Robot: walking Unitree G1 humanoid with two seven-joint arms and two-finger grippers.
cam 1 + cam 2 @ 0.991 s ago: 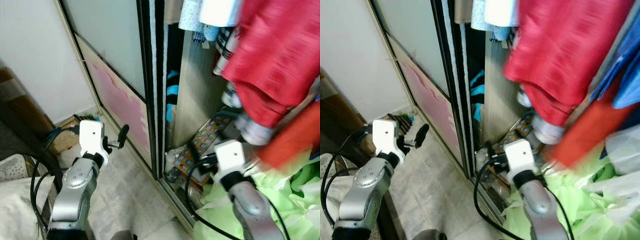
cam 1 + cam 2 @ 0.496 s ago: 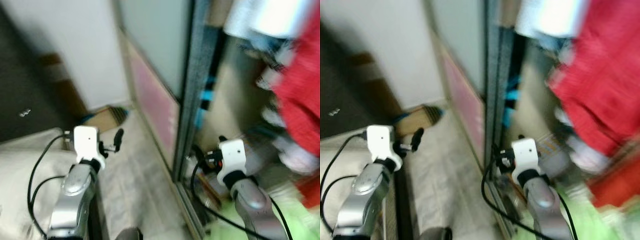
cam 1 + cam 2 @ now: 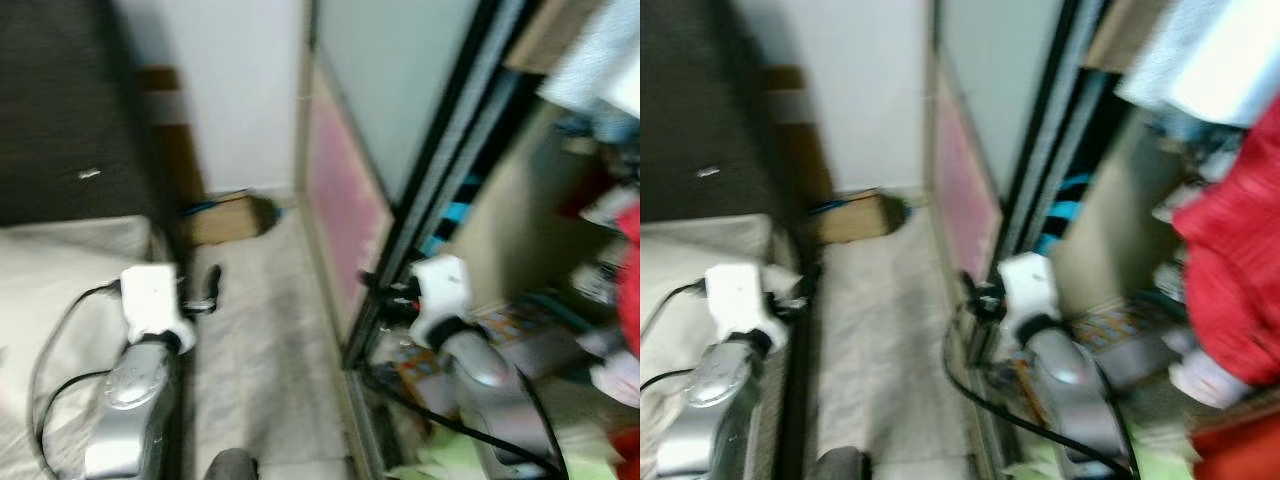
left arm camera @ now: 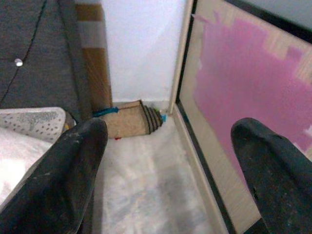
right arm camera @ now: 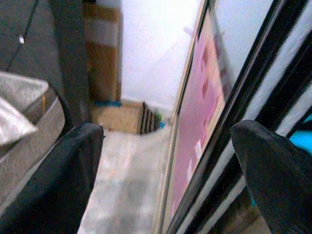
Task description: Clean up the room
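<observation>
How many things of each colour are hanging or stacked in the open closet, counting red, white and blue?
Red garments: at least 2
White bundle: 1
Blue striped cloth: 1
Total: at least 4, as far as the blur lets me tell.

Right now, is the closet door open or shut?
Open: the sliding door is pushed aside, and clothes and clutter show inside the closet.

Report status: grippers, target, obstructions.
Left gripper open, empty, over the floor. Right gripper open, empty, beside the wardrobe door. Cardboard box ahead in the corner. View blurred.
</observation>
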